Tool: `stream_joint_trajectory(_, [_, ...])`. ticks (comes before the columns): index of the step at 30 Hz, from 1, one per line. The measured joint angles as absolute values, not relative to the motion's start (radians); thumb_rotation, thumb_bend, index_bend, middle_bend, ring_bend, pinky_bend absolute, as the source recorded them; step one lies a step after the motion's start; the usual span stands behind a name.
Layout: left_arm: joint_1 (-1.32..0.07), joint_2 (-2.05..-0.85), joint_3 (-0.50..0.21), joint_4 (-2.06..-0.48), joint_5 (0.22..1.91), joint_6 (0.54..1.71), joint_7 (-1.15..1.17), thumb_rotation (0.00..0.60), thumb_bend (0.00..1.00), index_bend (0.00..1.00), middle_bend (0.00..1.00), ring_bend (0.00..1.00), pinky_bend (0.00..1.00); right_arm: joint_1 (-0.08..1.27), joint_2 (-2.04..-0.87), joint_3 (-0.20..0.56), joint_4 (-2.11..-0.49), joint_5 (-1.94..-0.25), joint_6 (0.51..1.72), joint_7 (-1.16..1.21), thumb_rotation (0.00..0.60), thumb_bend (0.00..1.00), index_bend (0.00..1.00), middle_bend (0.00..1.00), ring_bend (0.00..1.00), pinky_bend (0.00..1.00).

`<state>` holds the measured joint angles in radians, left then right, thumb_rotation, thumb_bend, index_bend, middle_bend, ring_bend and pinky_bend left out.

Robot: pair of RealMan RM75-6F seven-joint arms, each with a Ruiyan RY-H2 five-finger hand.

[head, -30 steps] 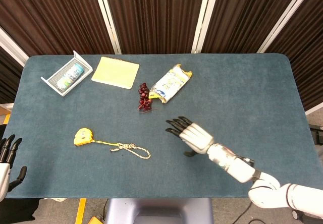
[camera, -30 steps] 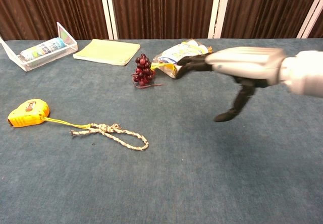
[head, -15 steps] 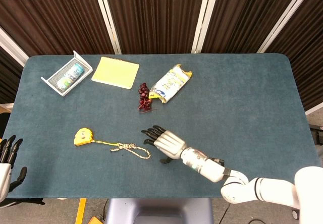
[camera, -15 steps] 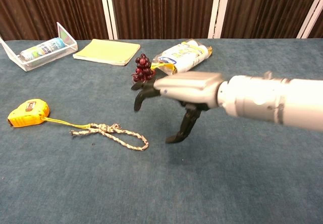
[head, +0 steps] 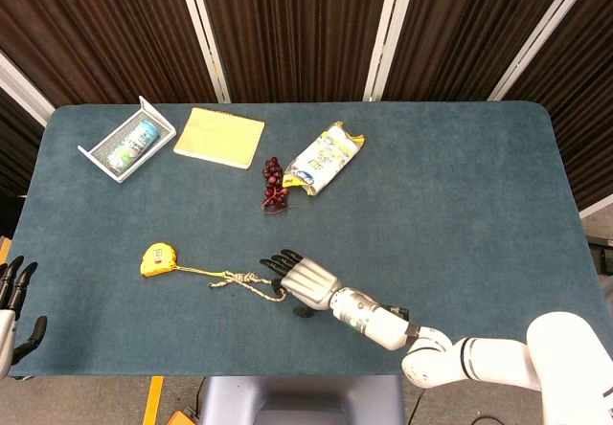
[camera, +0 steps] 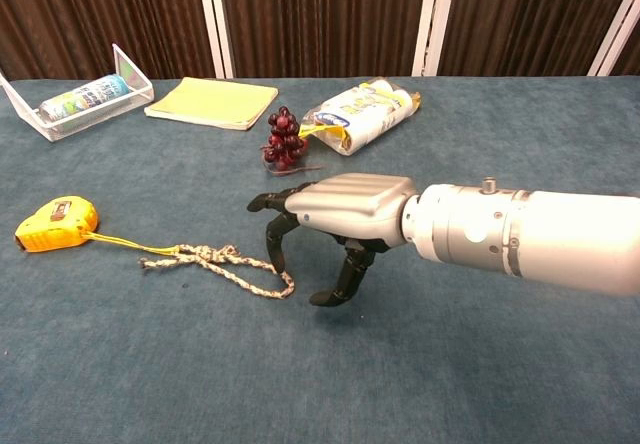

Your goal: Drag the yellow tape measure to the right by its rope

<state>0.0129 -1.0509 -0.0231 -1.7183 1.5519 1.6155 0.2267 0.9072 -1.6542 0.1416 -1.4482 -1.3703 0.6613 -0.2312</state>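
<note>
- Reaching over the blue table (head: 460, 186) in the head view, the right hand (head: 305, 279) hangs at the free end of the rope (head: 251, 282), fingers (head: 279, 263) spread and curved downward, gripping nothing. The yellow tape measure (head: 157, 258) lies well to the hand's left, near the front-left part of the table. The rope runs from the tape measure rightward to a knotted loop just beside the fingertips, so its long axis points left to right, along the drag line. The left hand (head: 13, 296) sits at the table's left edge, fingers apart, holding nothing; by my reading, the right hand is far nearer the rope's loose end.
- Seen from the chest view, the right hand (camera: 330, 226) arches above the cloth with fingers (camera: 277, 232) bent down and the thumb apart from them. The rope's loop (camera: 250, 276) lies directly below and slightly left of the fingertips; whether they touch it I cannot tell. The tape measure (camera: 56, 224) rests flat at far left. Behind, well apart from the action, lie grapes (camera: 283, 138), a snack bag (camera: 362, 116), a yellow notepad (camera: 214, 101) and a clear tray (camera: 70, 109).
</note>
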Motion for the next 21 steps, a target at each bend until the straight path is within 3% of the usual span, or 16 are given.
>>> stream_joint_trajectory(21, [0.019,-1.043,-0.028,-1.725,1.539,1.618,0.215,0.6,0.41,0.04,0.0,0.0,0.02,0.944,-1.727,0.119,-1.348,-1.32,0.655,-0.23,0.6,0.42,0.51,0.06,0.07,0.0])
